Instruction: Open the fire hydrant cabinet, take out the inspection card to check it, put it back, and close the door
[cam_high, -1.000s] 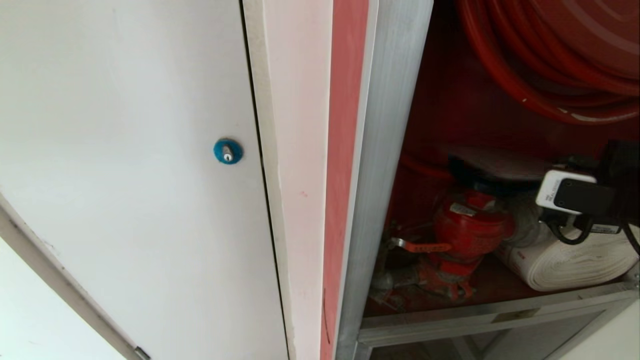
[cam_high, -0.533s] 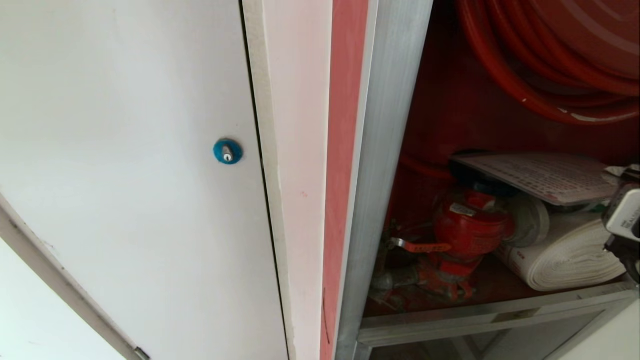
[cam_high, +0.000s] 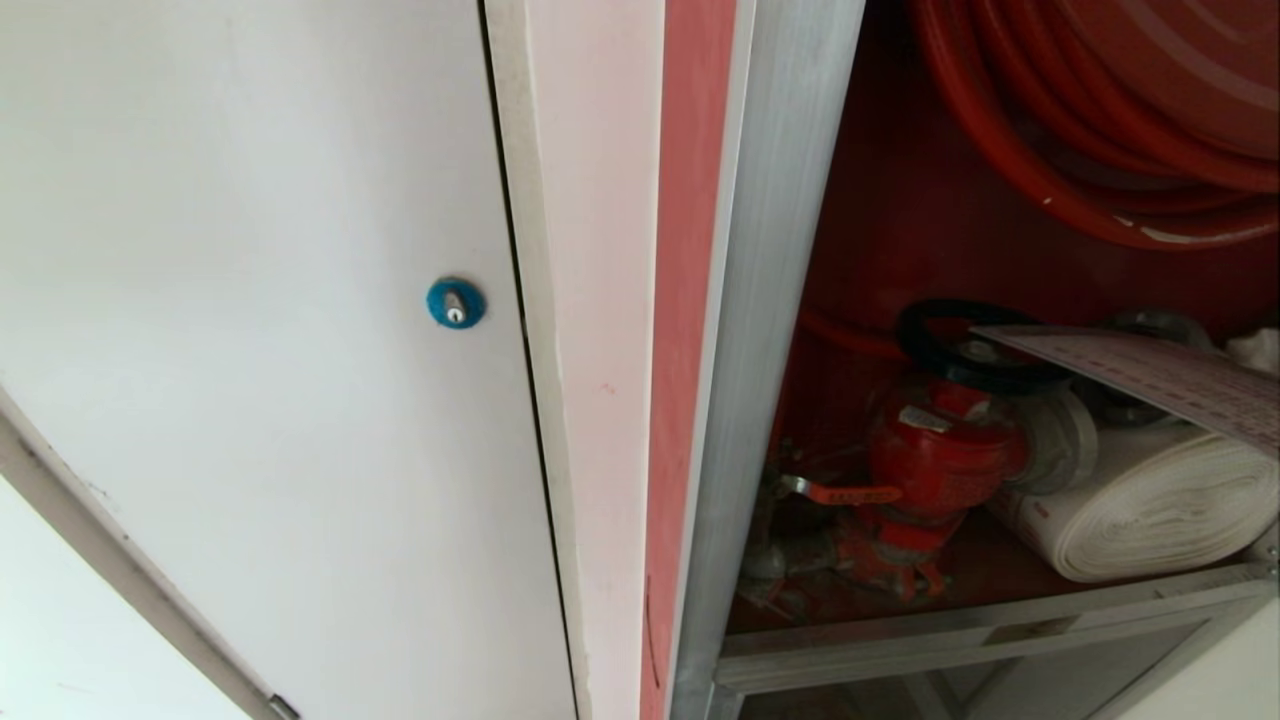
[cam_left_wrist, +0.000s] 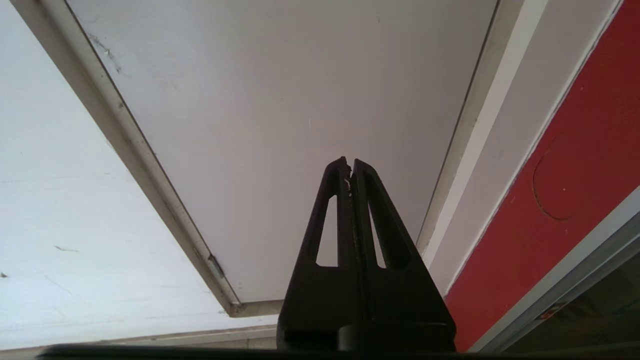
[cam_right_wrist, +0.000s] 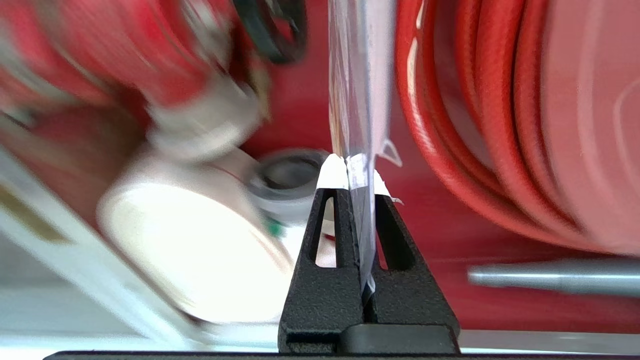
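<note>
The fire hydrant cabinet (cam_high: 785, 300) stands open, showing its red interior, the red hose reel (cam_high: 1100, 130), the red valve (cam_high: 940, 450) and the white rolled hose (cam_high: 1150, 510). The inspection card (cam_high: 1160, 378) hovers above the hose and runs off the head view's right edge. My right gripper (cam_right_wrist: 352, 165) is shut on the card (cam_right_wrist: 357, 100), seen edge-on between its white-tipped fingers; the gripper itself is outside the head view. My left gripper (cam_left_wrist: 350, 162) is shut on nothing, parked in front of a white panel. The white door is in view.
A plain white panel door (cam_high: 250, 300) with a blue round lock (cam_high: 455, 302) fills the left. A pink-red wall strip (cam_high: 690, 300) separates it from the cabinet frame. An aluminium rail (cam_high: 980, 630) crosses below the valve shelf.
My right gripper and its wrist camera have drawn back to the right, out of the head view, pulling the card with them. The valve's black handwheel is now uncovered.
</note>
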